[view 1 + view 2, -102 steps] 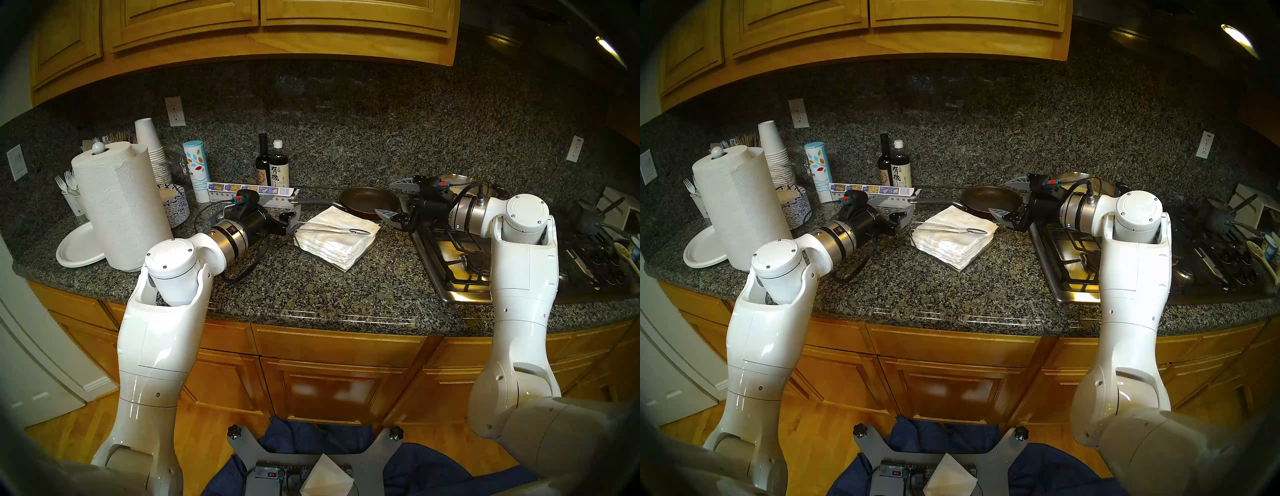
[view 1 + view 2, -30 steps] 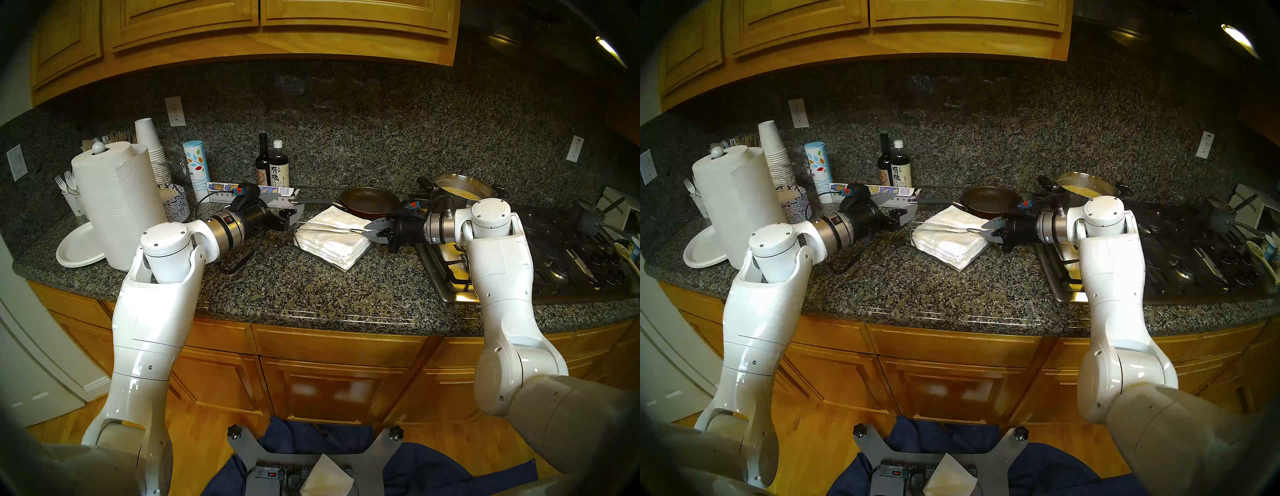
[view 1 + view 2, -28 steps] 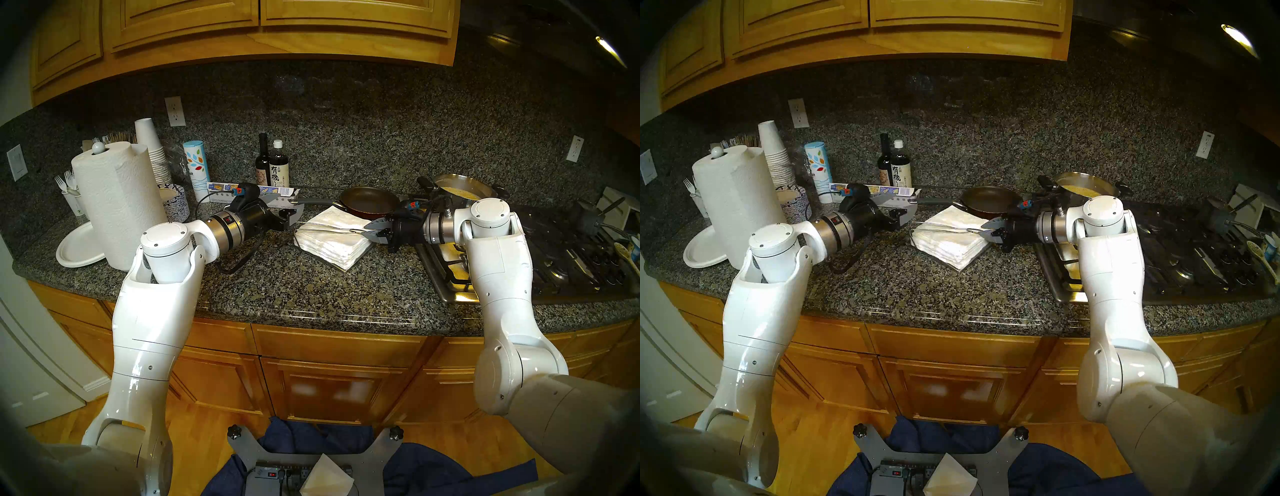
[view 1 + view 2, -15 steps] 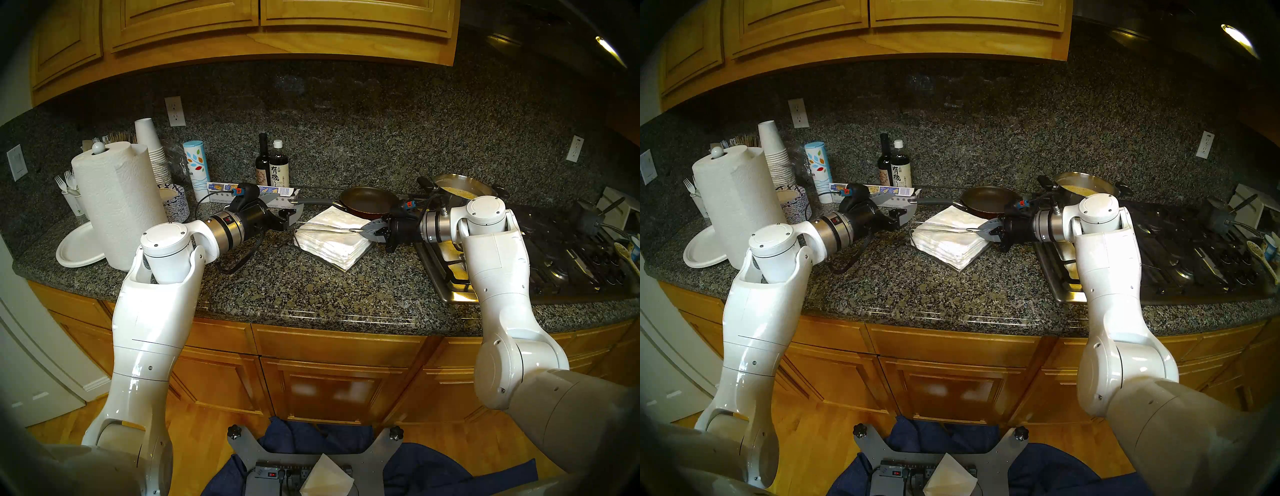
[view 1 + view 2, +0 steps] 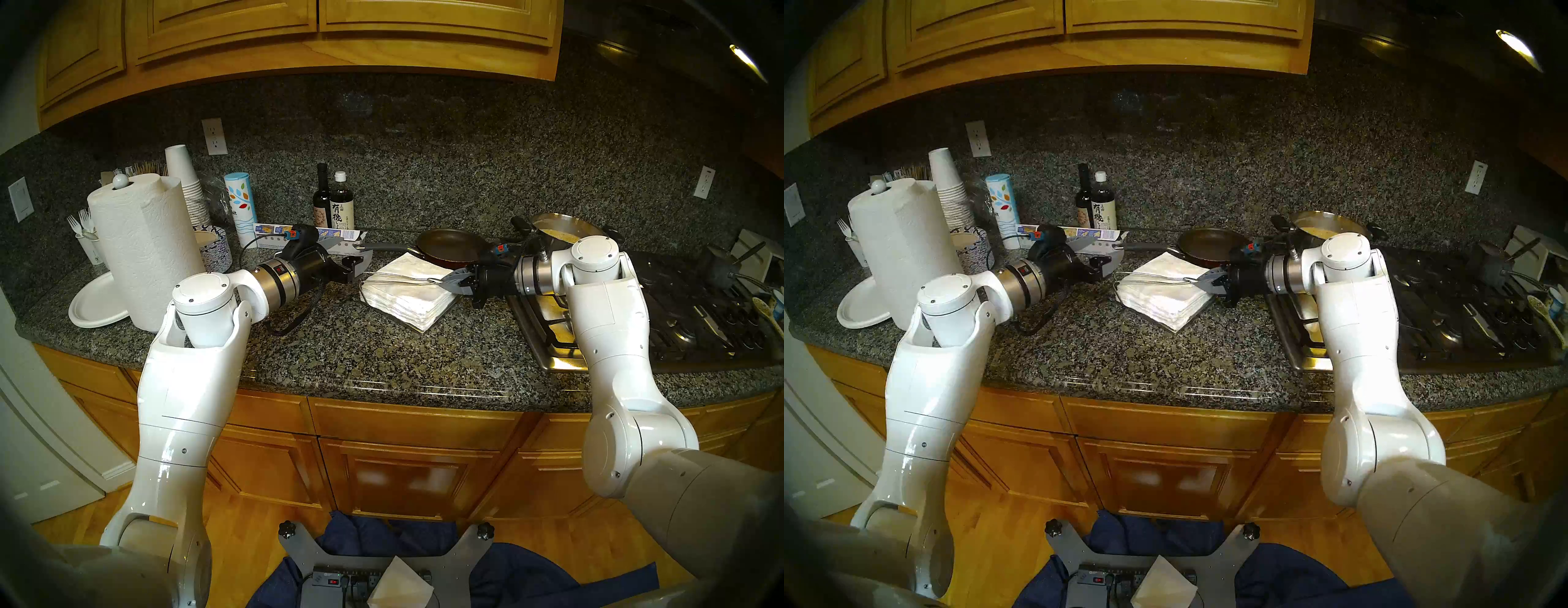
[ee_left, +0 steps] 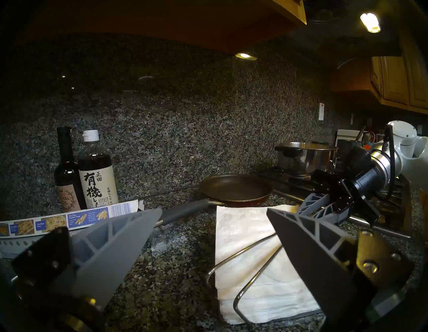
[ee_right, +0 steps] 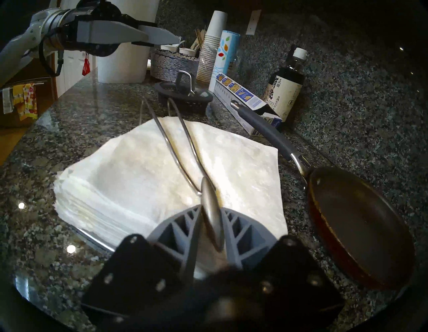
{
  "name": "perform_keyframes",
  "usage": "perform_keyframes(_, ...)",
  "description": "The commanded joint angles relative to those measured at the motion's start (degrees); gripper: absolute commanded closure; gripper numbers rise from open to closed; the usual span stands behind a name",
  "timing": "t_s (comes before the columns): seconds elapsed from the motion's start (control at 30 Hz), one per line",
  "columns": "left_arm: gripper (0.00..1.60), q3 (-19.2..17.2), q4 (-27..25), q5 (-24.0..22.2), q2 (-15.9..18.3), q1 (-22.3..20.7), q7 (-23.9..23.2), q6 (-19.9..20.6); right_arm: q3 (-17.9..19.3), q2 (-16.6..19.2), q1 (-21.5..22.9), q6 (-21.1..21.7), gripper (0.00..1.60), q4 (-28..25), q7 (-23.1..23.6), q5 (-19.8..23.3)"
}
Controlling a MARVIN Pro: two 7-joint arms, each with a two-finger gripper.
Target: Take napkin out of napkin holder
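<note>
The napkin holder's flat base plate (image 5: 425, 329) sits mid-counter under a thick stack of white napkins (image 5: 403, 303). The top napkin (image 5: 413, 265) lies under the thin wire arm (image 5: 394, 277). My right gripper (image 5: 447, 282) is shut on the arm's slim pointed bar (image 7: 208, 197), at the stack's right corner. The right wrist view shows its fingers (image 7: 185, 220) pinching the bar, and the wire arm (image 7: 178, 148) running away over the stack (image 7: 129, 180). My left gripper (image 5: 356, 251) is open and empty just left of the stack, near the arm's hinge (image 6: 240, 299).
A dark frying pan (image 5: 452, 248) sits just behind the stack, its handle (image 5: 384, 246) pointing left past my left gripper. A foil box (image 5: 271, 231) and two bottles (image 5: 335, 204) stand behind. The stove (image 5: 551, 339) and a pot (image 5: 564, 229) are right, a paper towel roll (image 5: 144, 254) left.
My right gripper swung left and down from above the pan, open, and closed on the pointed bar. In the last half second it edged slightly up and left. The left arm stayed almost still.
</note>
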Motion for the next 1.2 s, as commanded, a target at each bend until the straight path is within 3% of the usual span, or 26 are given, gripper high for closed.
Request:
perform_keyframes(0.0, 0.00, 0.98, -0.68, 0.63, 0.88, -3.02, -0.69, 0.57, 0.38, -0.52, 2.66, -0.06, 1.19, -3.76, 0.36, 1.01)
perform_keyframes(0.43, 0.00, 4.58, 0.32, 1.52, 2.13, -4.73, -3.24, 2.68, 0.74, -1.71, 3.80, -0.42, 1.15, -5.73, 0.42, 1.21)
perform_keyframes(1.17, 0.00, 10.41, 3.08, 6.99, -0.36, -9.79, 0.78, 2.38, 0.41, -4.34, 6.50, -1.85, 1.17, -5.72, 0.34, 1.45)
